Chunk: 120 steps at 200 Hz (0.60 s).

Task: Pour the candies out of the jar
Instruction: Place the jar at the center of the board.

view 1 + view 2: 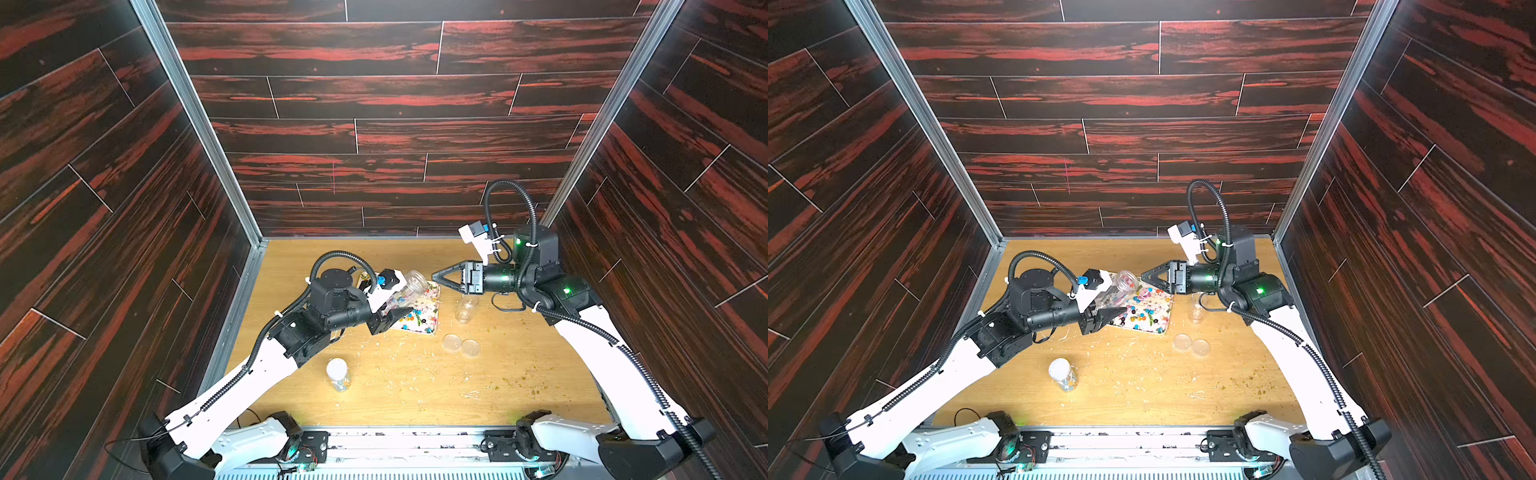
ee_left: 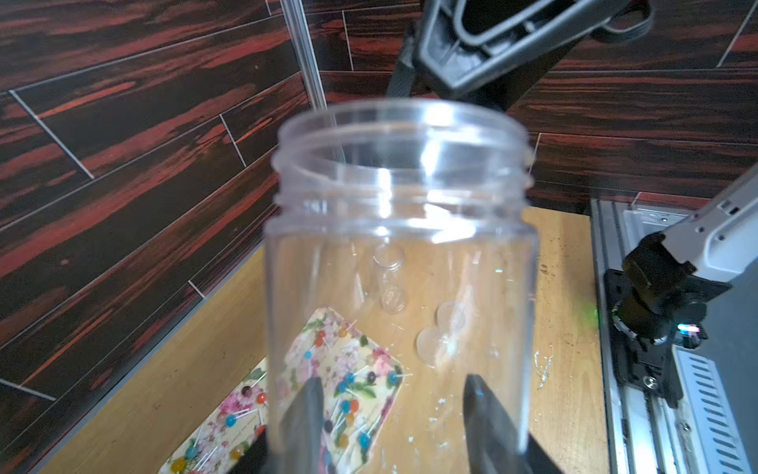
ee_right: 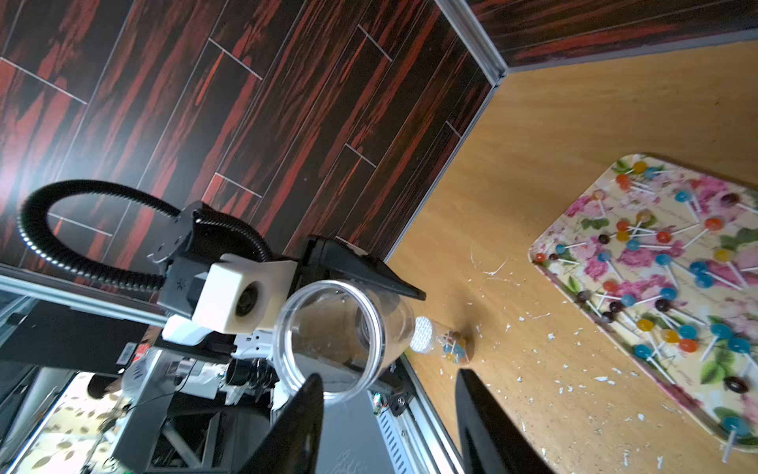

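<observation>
Your left gripper (image 2: 393,410) is clamped on the clear jar (image 1: 409,288), which is tilted near the floral tray. The candies (image 1: 419,316) lie spread inside the tray rim. Right gripper (image 3: 389,410) hangs just beside the jar mouth, jaws apart, empty; a small open jar (image 1: 465,309) and two lids (image 1: 452,343) crowd the tray's right edge.

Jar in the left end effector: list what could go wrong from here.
1. The right end effector sits close to the mouth of the jar; a small move could strike it.
2. The left end effector grips the smooth, tilted jar near its base only; it might slip onto the tray and scatter the candies.
3. Some candies lie at the tray's rim, so a bump could send them onto the table.
</observation>
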Each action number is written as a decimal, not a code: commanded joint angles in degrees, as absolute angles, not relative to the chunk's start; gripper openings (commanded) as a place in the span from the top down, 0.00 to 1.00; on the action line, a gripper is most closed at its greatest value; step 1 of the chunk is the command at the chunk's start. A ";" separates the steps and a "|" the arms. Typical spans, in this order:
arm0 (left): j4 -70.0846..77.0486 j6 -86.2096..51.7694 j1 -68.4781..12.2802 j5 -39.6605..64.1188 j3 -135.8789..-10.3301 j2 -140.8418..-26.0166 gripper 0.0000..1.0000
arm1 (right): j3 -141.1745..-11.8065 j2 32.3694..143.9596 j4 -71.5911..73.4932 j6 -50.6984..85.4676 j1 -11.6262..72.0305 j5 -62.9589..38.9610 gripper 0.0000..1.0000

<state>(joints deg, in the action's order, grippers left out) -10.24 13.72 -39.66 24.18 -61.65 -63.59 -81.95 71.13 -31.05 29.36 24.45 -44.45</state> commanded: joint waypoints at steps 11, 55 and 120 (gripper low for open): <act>-8.53 14.23 -39.68 26.60 -61.22 -63.67 0.47 | -83.41 72.95 -33.88 27.26 24.38 -47.59 0.47; -9.78 15.32 -39.72 28.13 -62.58 -65.10 0.47 | -83.95 74.78 -34.75 26.28 24.77 -49.37 0.51; -12.22 17.84 -39.68 28.84 -63.88 -67.72 0.46 | -87.18 77.99 -41.95 21.37 26.10 -47.21 0.57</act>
